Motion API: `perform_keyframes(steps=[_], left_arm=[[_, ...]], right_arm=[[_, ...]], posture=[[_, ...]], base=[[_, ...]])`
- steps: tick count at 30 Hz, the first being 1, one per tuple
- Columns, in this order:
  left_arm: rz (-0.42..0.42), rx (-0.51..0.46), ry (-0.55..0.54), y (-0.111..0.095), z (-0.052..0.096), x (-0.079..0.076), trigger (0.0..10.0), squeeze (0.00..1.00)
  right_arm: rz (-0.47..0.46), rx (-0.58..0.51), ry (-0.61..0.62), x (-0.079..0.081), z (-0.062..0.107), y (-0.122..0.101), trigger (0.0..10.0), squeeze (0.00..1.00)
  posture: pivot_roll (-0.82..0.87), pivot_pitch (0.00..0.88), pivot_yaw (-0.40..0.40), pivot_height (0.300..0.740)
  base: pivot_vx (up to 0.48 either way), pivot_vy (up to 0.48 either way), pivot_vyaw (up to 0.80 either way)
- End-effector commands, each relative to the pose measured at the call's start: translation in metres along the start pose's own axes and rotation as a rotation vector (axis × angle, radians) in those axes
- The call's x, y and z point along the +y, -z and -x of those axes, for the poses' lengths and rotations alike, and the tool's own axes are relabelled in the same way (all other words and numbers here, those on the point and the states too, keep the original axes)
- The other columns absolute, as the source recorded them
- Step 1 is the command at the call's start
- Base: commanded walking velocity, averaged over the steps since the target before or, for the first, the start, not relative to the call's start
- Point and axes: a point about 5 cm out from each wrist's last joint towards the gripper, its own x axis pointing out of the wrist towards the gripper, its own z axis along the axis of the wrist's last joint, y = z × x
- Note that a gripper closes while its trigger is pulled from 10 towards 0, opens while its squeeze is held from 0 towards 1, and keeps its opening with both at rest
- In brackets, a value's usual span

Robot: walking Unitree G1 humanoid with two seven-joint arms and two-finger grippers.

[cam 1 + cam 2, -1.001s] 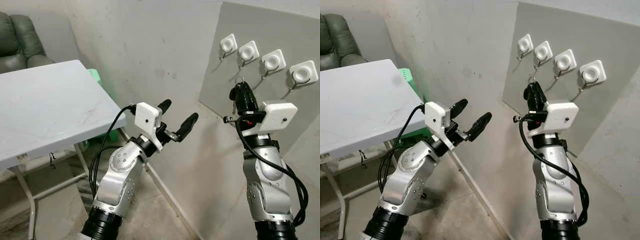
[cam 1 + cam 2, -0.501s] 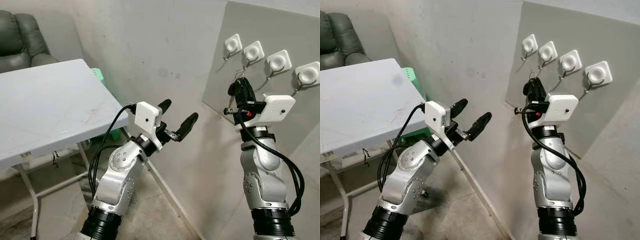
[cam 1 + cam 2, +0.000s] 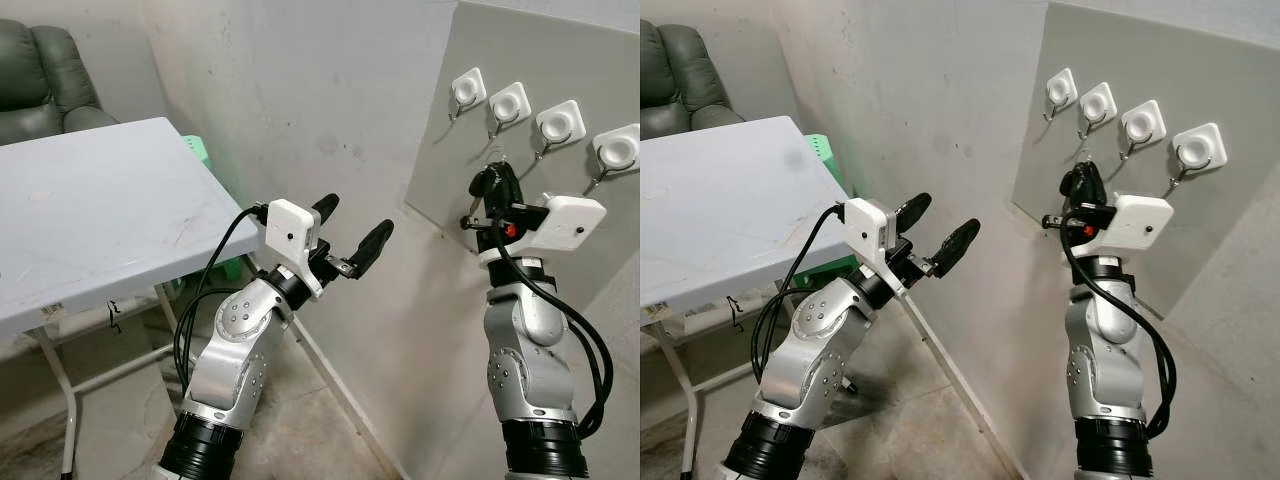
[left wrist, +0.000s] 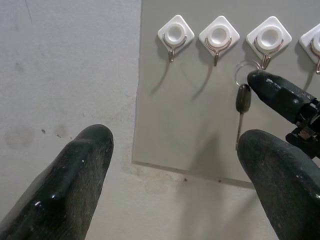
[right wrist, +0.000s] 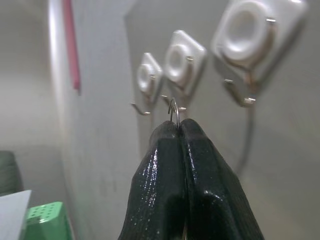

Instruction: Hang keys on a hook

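Keys pinched at the hook board

My right pincer [image 5: 178,131] is clamped on the keys [image 4: 243,102]: thin silver ring, dark-headed key dangling, upper right, just under a hook [image 4: 264,58]. My left pincer [image 3: 350,228] gapes wide, holding nothing.

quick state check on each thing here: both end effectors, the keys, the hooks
right end effector: shut on the key ring, raised at the hook board
left end effector: open, holding nothing
keys: held by the ring, key hanging down, ring beside the third hook
hooks: four in a row, ring not clearly on any
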Motion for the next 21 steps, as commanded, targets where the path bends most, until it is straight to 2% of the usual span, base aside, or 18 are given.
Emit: perform_keyframes(steps=[1, 10, 18, 21], left_arm=[[-0.004, -0.01, 0.014, -0.004, -0.001, -0.002, 10.0, 0.0], [-0.003, -0.01, 0.021, -0.003, -0.002, -0.003, 10.0, 0.0], [0.002, -0.01, 0.021, -0.003, -0.002, -0.004, 10.0, 0.0], [0.006, -0.013, 0.018, -0.004, -0.002, -0.004, 10.0, 0.0]], right_arm=[[-0.001, -0.027, 0.022, -0.004, 0.0, -0.005, 10.0, 0.0], [0.008, -0.069, 0.053, -0.009, -0.004, -0.013, 10.0, 0.0], [0.019, -0.099, 0.049, -0.009, -0.007, -0.018, 10.0, 0.0], [0.05, -0.113, 0.025, -0.007, -0.006, -0.02, 10.0, 0.0]], posture=[[-0.04, 0.008, -0.02, 0.74], [-0.05, 0.0, -0.019, 0.74], [-0.04, 0.0, -0.021, 0.74], [-0.04, 0.0, -0.02, 0.74]], base=[[0.0, 0.0, 0.0], [0.0, 0.0, 0.0], [0.0, 0.0, 0.0], [0.0, 0.0, 0.0]])
